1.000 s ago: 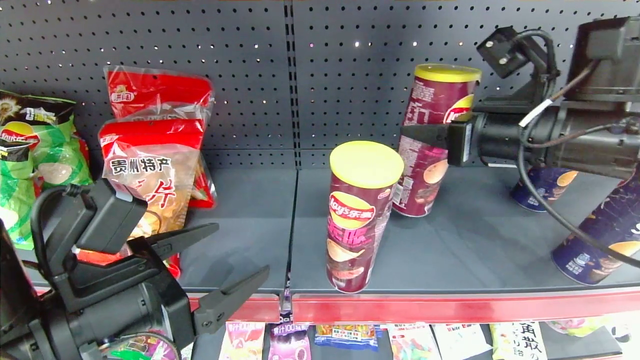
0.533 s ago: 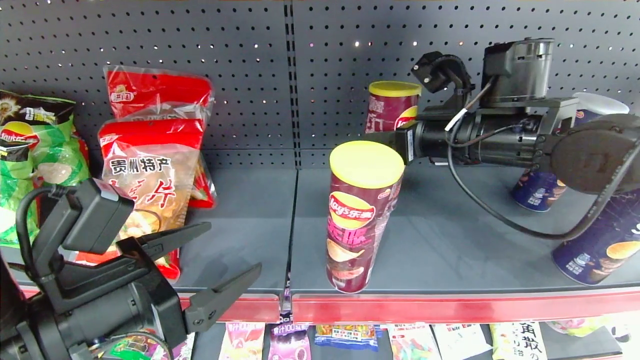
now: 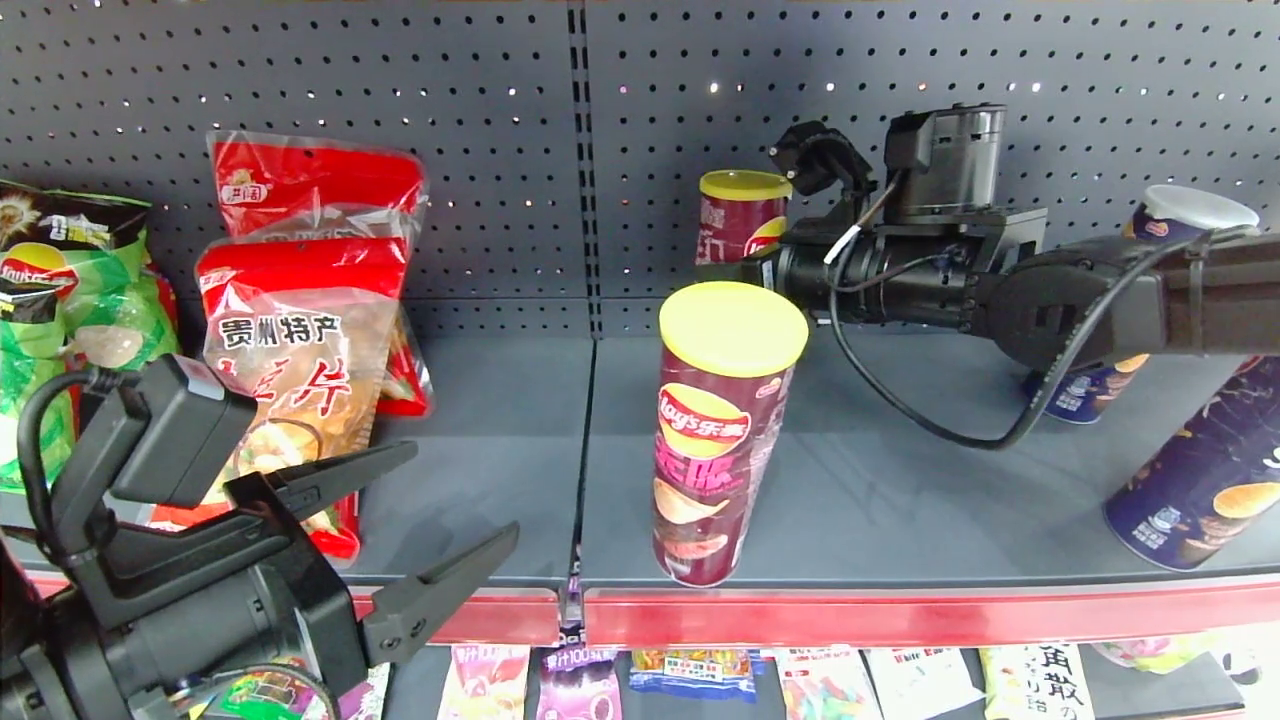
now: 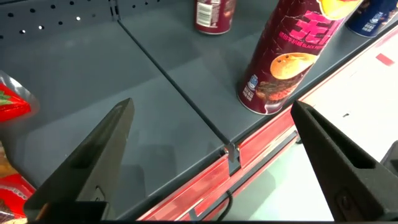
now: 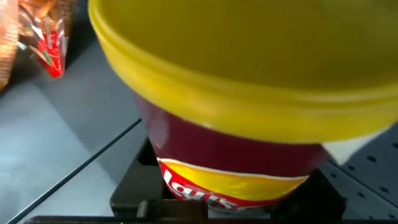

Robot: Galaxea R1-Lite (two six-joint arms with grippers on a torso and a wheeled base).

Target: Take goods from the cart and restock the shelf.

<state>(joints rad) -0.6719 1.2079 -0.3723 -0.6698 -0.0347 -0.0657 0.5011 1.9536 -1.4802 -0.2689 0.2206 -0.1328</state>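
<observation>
Holding rear can (image 3: 738, 212) at shelf (image 3: 900, 500) 12 o'clock: right gripper (image 3: 738, 262), fingers (image 3: 728, 272) clamped | left gripper (image 3: 465, 495) at 8 o'clock, fingers apart

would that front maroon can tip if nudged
The front can is tall on a narrow base, so a high nudge would probably tip it. It stands near the lip of the shelf, so it might drop off. Being round, it would likely roll once down.
</observation>
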